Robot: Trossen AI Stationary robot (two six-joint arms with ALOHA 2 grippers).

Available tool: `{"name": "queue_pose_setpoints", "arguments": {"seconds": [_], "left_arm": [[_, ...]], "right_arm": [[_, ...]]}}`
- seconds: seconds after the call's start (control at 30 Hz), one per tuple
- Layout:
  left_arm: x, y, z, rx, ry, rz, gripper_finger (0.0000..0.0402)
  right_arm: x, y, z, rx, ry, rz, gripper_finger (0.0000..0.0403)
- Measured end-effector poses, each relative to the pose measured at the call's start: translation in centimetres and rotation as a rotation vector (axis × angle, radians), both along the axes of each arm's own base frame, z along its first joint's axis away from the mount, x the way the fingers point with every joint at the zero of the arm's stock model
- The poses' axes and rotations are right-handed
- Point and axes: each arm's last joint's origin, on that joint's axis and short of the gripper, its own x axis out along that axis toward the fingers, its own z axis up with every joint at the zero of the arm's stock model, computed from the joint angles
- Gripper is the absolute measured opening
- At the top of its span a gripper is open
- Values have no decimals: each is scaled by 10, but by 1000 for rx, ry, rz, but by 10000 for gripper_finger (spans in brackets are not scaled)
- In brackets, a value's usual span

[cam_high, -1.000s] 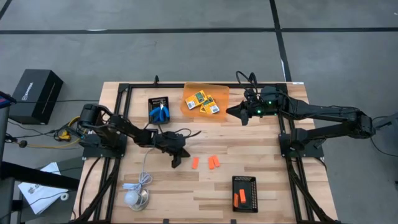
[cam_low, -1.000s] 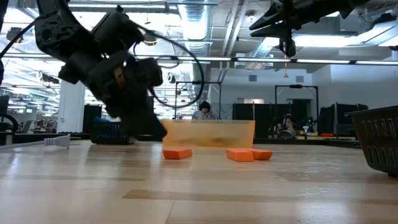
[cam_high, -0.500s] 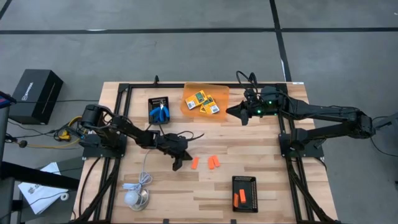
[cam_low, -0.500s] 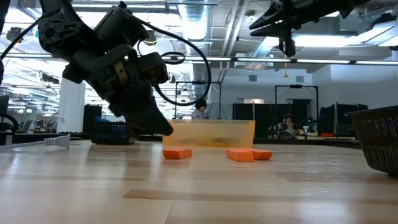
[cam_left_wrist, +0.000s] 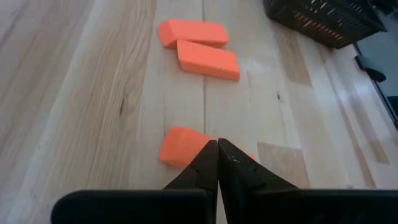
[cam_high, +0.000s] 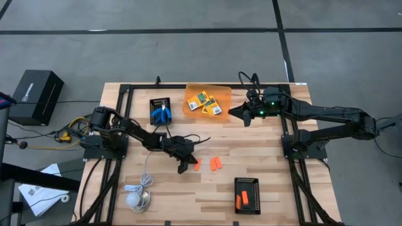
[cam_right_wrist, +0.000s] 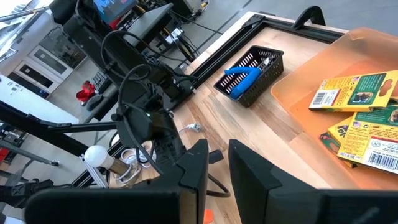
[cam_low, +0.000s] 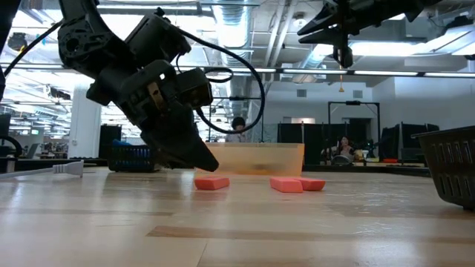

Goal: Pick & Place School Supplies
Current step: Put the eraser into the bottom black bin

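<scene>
Since one second ago, the left tool [cam_high: 183,168] has slid rightward across the pale wooden counter [cam_high: 270,163] to the nearest short orange block-shaped stick [cam_left_wrist: 180,147], at the centre of the high view. Its dark fingers are closed together, holding nothing. The reaching step is in hand; next the fingers must open and straddle this smooth, flat stick. The right tool [cam_high: 241,113] waits, slightly open, at upper right.

No readable text (only blurs)
</scene>
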Motion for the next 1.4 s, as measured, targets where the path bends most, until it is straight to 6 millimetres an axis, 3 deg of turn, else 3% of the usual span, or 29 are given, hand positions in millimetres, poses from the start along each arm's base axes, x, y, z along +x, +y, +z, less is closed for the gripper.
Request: {"name": "queue_pose_setpoints", "arguments": {"seconds": [0.6,1.0,1.2,1.4], "left_arm": [[-23,-4,-17,-4,107,-23,0],[-25,-4,-19,-12,121,-13,0],[-29,-1,-4,-5,92,-17,0],[-33,3,34,-19,-23,-115,0]], "right_arm": [[0,0,0,1,4,0,57],[0,0,0,1,4,0,57],[0,0,0,2,4,1,57],[0,1,0,9,4,22,57]]}}
